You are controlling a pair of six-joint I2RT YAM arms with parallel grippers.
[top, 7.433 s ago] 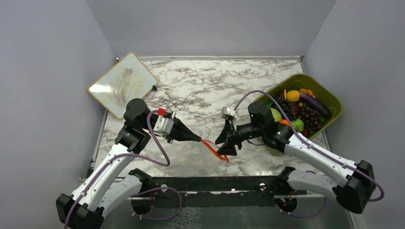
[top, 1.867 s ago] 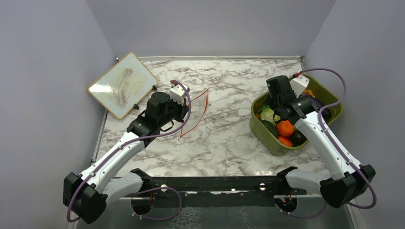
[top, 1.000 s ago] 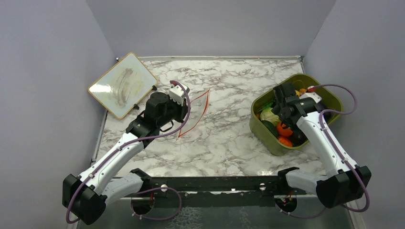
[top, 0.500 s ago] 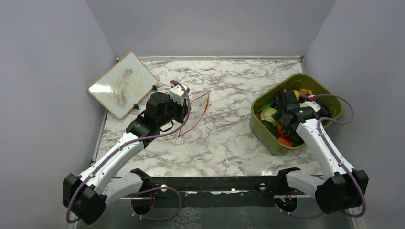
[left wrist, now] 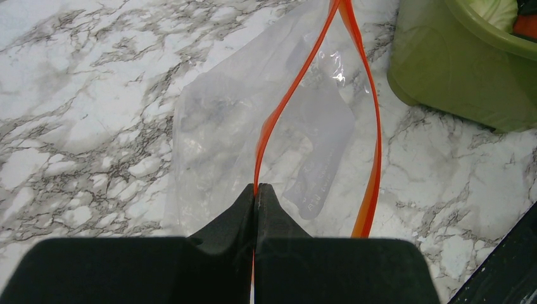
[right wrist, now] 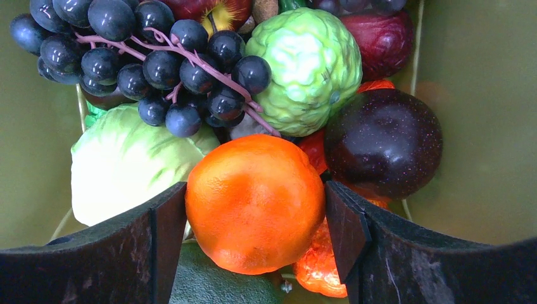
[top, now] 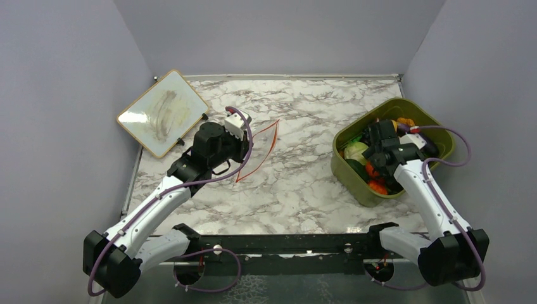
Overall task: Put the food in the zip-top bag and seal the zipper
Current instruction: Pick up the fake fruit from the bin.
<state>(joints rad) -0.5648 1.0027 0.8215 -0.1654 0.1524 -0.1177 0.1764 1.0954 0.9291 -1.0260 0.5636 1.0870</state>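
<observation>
Pinched tight in the left gripper, jaws fully together: one strip of the zipper, partway along the bag's mouth. Long axis of the mouth in line with the gripper, pointing straight ahead from the fingertips. Held strip leading away, the other strip bowed out to the right of the fingers, both meeting again at the far end. Mouth gaping as a narrow leaf-shaped opening, facing up toward the wrist. Clear crinkled film spread ahead and left of the fingers over the marble table; whether resting on it, cannot tell. Beyond the bag's far end and to the right, a corner of the green bin, well apart from this gripper. Seen from above, a whiteboard off to the gripper's far left.

Closing onto the orange with the right gripper, down inside the bin: one finger on each side, orange seated in the pile of food. Just beyond the fingertips, grapes on a pinkish stem, bunch lying crosswise. Beside them, ahead of the orange, a bumpy green fruit. Pale cabbage just beside the finger at the wrist view's left — dark plum just beside the other. Tucked under the orange, a red-orange piece and a dark green one
</observation>
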